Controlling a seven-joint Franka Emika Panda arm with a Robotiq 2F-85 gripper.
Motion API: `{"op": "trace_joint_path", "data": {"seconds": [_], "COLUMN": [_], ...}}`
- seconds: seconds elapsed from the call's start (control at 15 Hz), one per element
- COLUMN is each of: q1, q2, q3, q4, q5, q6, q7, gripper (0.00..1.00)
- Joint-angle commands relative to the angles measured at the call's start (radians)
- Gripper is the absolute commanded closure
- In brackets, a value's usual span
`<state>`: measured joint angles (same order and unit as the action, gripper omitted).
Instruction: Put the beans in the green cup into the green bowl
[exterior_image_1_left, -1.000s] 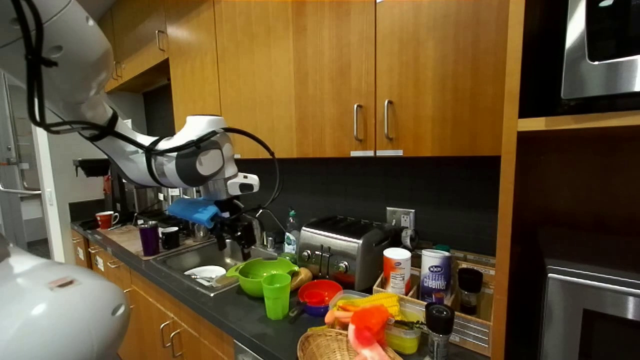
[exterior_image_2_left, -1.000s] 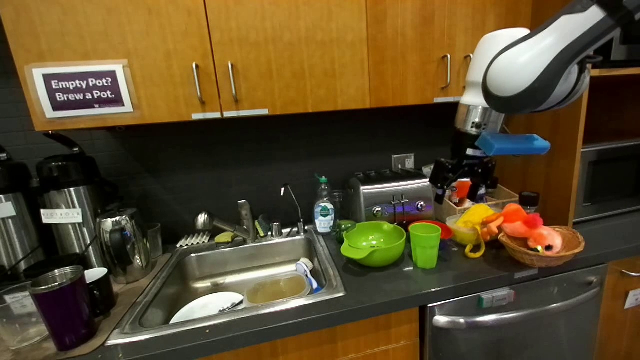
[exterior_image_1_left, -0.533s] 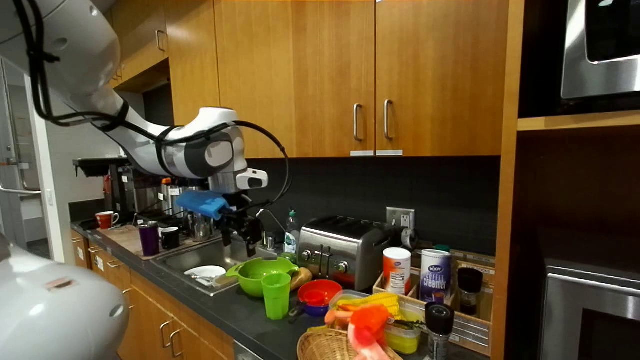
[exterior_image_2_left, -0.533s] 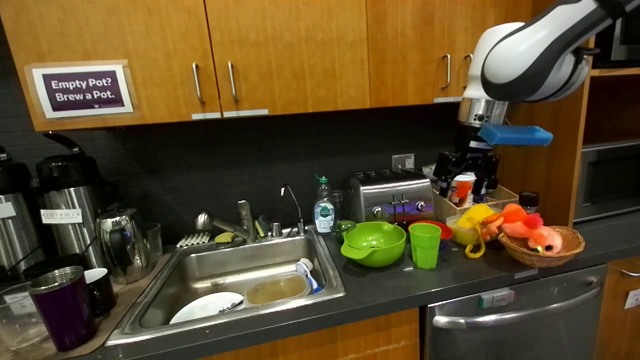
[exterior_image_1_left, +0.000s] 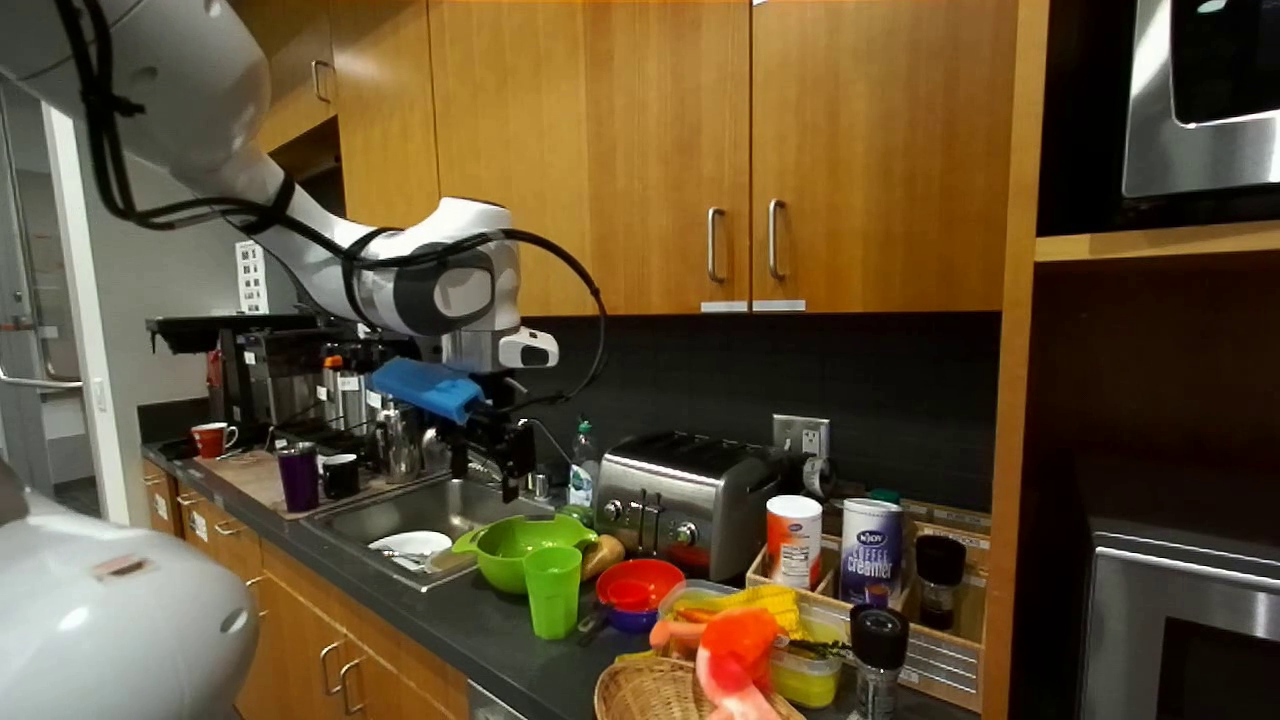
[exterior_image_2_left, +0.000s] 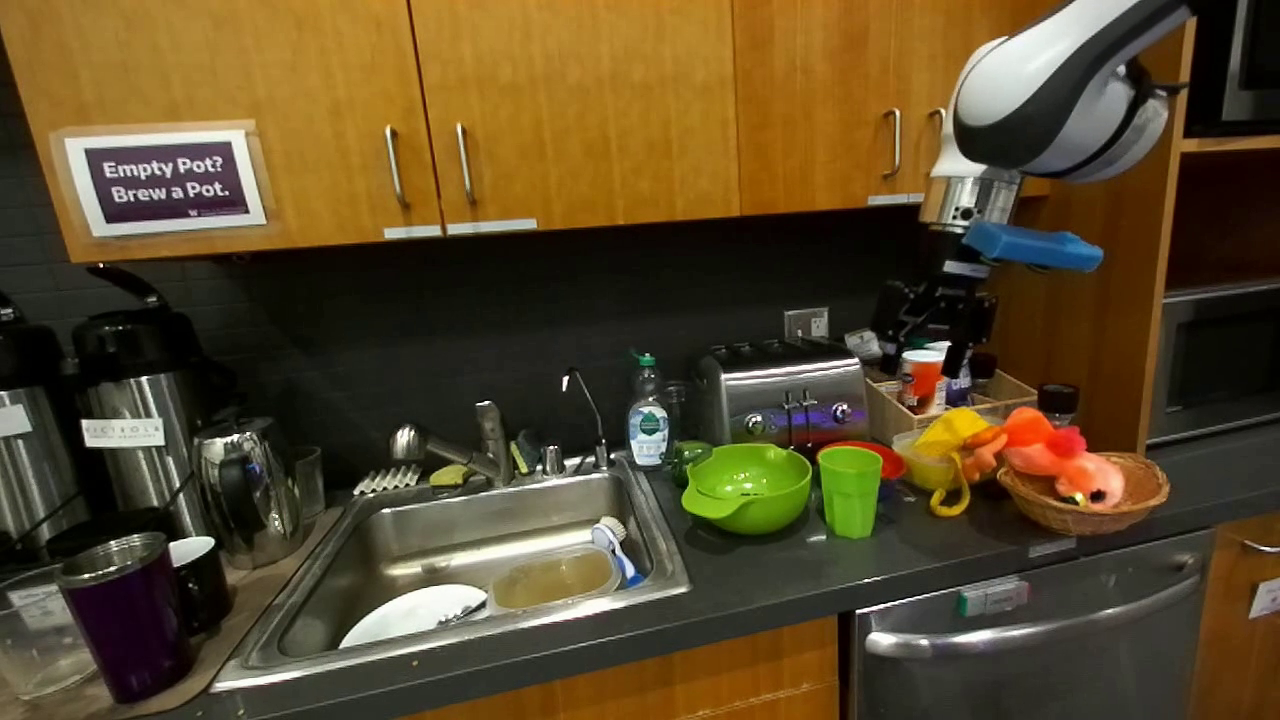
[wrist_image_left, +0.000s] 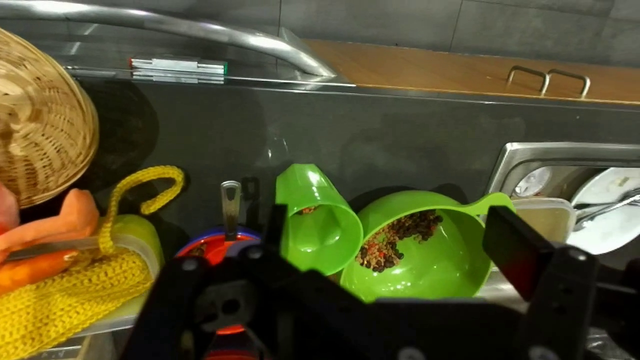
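On the dark counter the green cup (exterior_image_2_left: 850, 492) stands upright beside the green bowl (exterior_image_2_left: 750, 490), their rims close together or touching in the wrist view. Through the cup's mouth I see some tan and reddish beans (wrist_image_left: 307, 210); the rest of its bottom is hidden by the wall. A larger heap of dark and tan beans (wrist_image_left: 385, 245) lies along one side inside the bowl. My gripper (wrist_image_left: 390, 217) hangs in the air well above the counter, its jaws wide apart and holding nothing. In an exterior view the gripper (exterior_image_2_left: 920, 365) appears in front of the canisters.
A red dish (exterior_image_1_left: 640, 582) with a metal-handled utensil sits near the cup. The toaster (exterior_image_1_left: 690, 500) stands behind. A wicker basket (exterior_image_2_left: 1085, 510) with a plush toy and a tub of toy food lie on one side, the sink (exterior_image_2_left: 640, 500) on the other.
My gripper has risen and drifted a little sideways, staying open. Cup, bowl and everything on the counter have kept their places.
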<state>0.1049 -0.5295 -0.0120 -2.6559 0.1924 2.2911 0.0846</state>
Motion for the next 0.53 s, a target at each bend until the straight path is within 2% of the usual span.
{"op": "trace_joint_path", "data": {"seconds": [0.0, 0.2, 0.47], "q1": [0.008, -0.007, -0.024], "q2": [0.082, 0.133, 0.198], "q3": [-0.049, -0.067, -0.061], "q4": [0.052, 0.083, 0.100], "q5": [0.074, 0.090, 0.089], "q6": [-0.045, -0.071, 0.018], "q7": [-0.105, -0.155, -0.167], "gripper": [0.00, 0.00, 0.00]}}
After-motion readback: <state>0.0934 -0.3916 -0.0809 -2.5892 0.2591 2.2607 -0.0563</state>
